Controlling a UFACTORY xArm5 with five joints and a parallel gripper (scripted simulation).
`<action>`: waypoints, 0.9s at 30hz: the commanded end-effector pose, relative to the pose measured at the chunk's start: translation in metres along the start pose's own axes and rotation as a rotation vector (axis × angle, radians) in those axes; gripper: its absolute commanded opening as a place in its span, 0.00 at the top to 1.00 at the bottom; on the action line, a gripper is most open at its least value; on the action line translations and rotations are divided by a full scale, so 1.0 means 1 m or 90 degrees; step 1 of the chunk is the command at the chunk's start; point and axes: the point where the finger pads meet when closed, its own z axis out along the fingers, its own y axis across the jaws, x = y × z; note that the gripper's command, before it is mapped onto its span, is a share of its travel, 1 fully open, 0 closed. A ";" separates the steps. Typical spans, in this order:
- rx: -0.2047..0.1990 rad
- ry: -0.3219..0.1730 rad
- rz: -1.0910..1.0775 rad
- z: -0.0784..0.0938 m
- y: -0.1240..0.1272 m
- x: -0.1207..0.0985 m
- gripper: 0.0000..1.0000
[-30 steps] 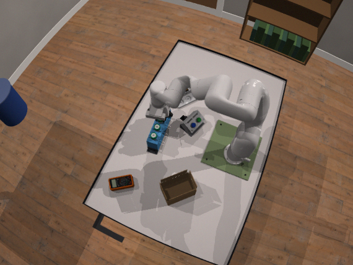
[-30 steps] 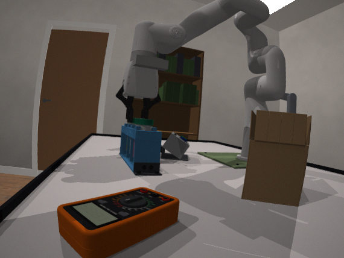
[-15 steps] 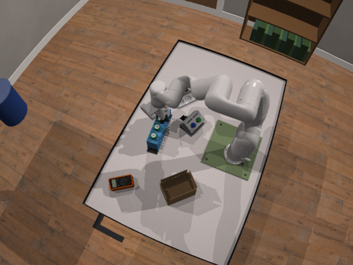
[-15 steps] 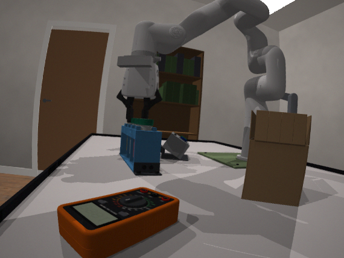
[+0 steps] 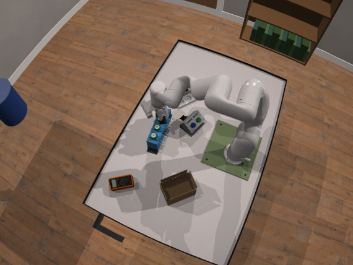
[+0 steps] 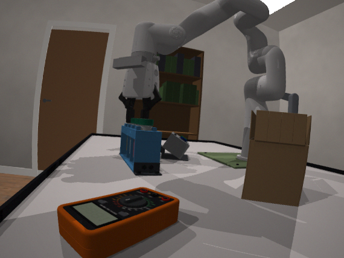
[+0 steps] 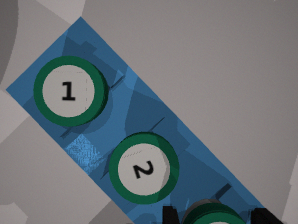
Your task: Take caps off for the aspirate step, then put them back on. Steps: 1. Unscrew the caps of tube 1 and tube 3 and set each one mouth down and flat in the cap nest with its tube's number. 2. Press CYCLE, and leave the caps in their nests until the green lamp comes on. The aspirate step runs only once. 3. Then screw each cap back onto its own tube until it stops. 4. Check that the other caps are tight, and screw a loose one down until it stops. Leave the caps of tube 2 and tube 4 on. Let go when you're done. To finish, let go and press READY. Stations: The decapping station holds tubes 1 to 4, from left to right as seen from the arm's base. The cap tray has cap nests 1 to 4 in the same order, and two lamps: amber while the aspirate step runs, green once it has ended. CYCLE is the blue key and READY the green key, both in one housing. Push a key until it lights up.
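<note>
My pincer (image 6: 138,114) hangs straight above the blue station (image 6: 142,147). Its fingers stand loose on both sides of cap 3 (image 7: 215,212) and grasp nothing. I judge this placing lets me close on the cap to screw it further on.

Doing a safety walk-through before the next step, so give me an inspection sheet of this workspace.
Surface: white table, shadowed.
Job's things: blue decapping station; cap 1, cap 2, cap 3 on tubes; key housing.
Clutter: multimeter, open cardboard box.
Grippers: end effector open, fingers flanking cap 3.
Cables: nothing seen.
Surroundings: bookshelf, door.
</note>
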 end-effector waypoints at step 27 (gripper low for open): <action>-0.004 0.002 -0.599 -0.004 0.001 0.001 0.54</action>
